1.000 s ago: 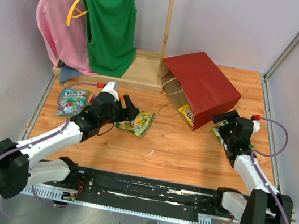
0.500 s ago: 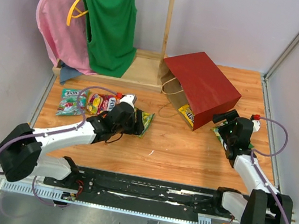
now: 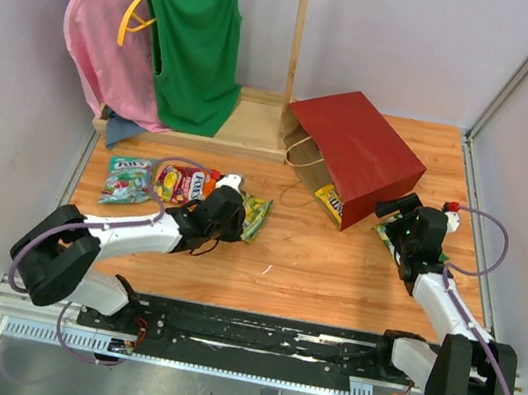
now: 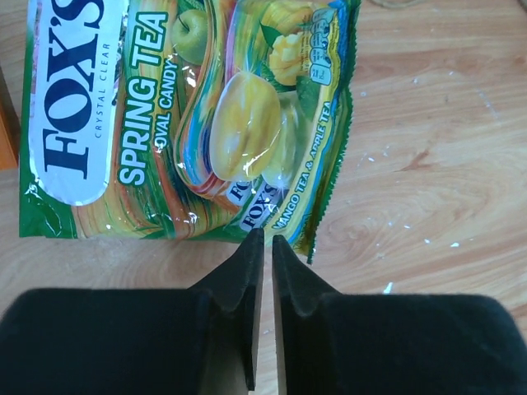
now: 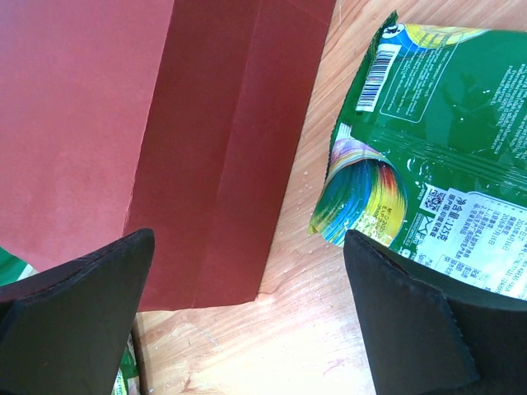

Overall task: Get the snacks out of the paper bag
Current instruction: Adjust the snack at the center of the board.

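The red paper bag [image 3: 357, 157] lies on its side at the back right, and a yellow packet [image 3: 329, 200] shows at its mouth. A green Fox's candy packet [image 3: 254, 218] [image 4: 181, 115] lies flat on the wood. My left gripper [image 3: 231, 214] [image 4: 263, 237] has its fingers nearly together, tips on that packet's near edge. Further left lie a green pack [image 3: 127, 180] and a red pack [image 3: 180, 182]. My right gripper [image 3: 398, 215] [image 5: 247, 247] stands wide open beside the paper bag's corner [image 5: 123, 123]. Another green packet [image 5: 436, 148] lies by its right finger.
A wooden rack [image 3: 296, 41] at the back carries a pink top [image 3: 103, 39] and a green top [image 3: 200, 45]; its base [image 3: 246, 124] sits just left of the bag. The bag's loop handle [image 3: 300, 153] lies on the table. Walls close in on both sides.
My left arm came down to the Fox's packet, and its jaws closed at the packet's edge. The right arm and the bag stayed put.
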